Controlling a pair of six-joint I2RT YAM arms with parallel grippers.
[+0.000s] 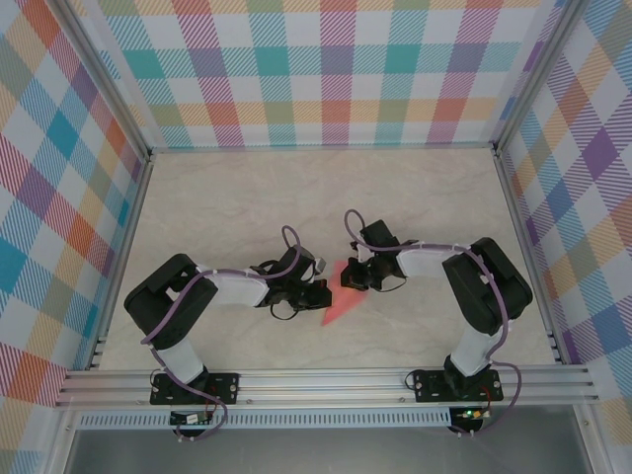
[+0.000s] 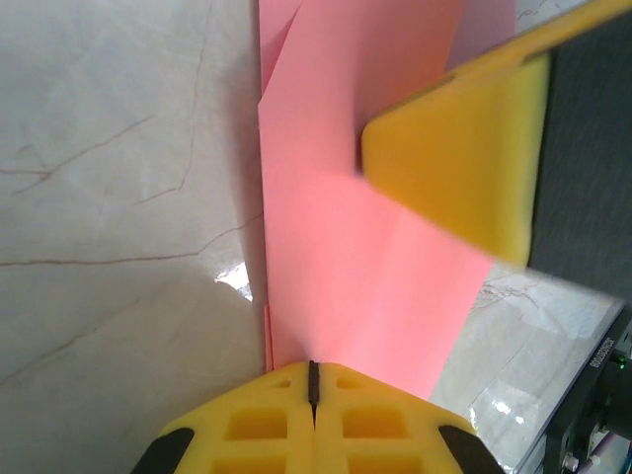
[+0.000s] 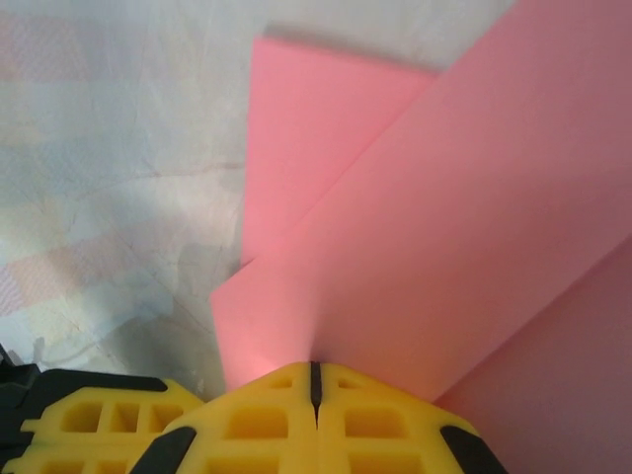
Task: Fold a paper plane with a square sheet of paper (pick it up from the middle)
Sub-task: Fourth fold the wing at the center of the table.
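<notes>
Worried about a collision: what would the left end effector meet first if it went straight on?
The pink paper at its tips; beyond that, probably the yellow finger of the right end effector, depth unclear.

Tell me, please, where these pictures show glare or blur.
Left wrist view: white glare patches on the pale marbled table. Right wrist view: the thin salmon-pink paper sheet goes soft near the lens. Top external view: even light, sharp.

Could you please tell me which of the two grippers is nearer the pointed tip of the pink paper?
The left gripper: it pinches the pink paper near the tip, on its left edge, while the right gripper holds the wider far end.
</notes>
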